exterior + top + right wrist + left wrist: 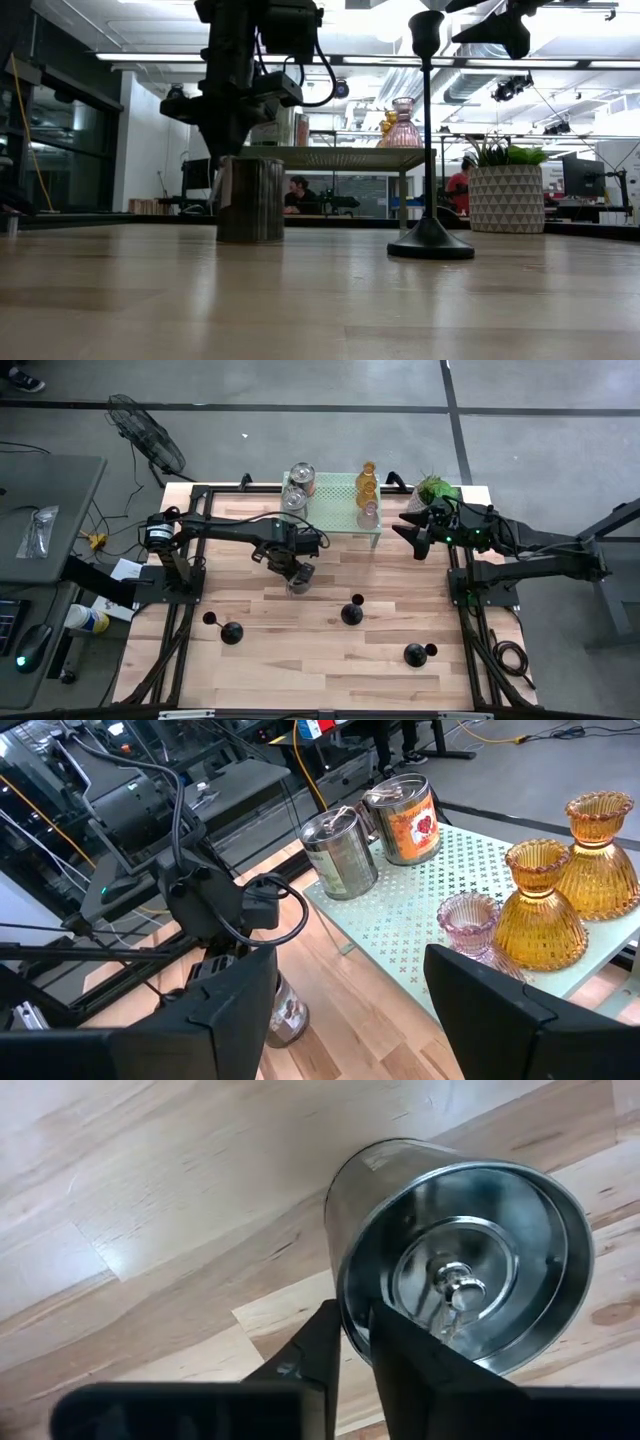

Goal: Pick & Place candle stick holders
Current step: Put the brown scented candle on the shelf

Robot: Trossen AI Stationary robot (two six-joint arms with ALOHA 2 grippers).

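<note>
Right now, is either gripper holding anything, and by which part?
The left gripper pinches the rim wall of a silver metal cup standing on the table. The right gripper is open, holding nothing.

Shiny silver cup (455, 1260), amber glass holders (545, 915), pale green perforated rack (340, 502)

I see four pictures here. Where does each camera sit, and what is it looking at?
High view: above the table, looking down; both arms show.
Low view: at tabletop height, looking across; left gripper on the silver cup.
Left wrist view: on the left arm, looking into that cup; its fingers pinch the rim.
Right wrist view: on the right arm, facing the green rack; fingers apart.
All four share the cup.
</note>
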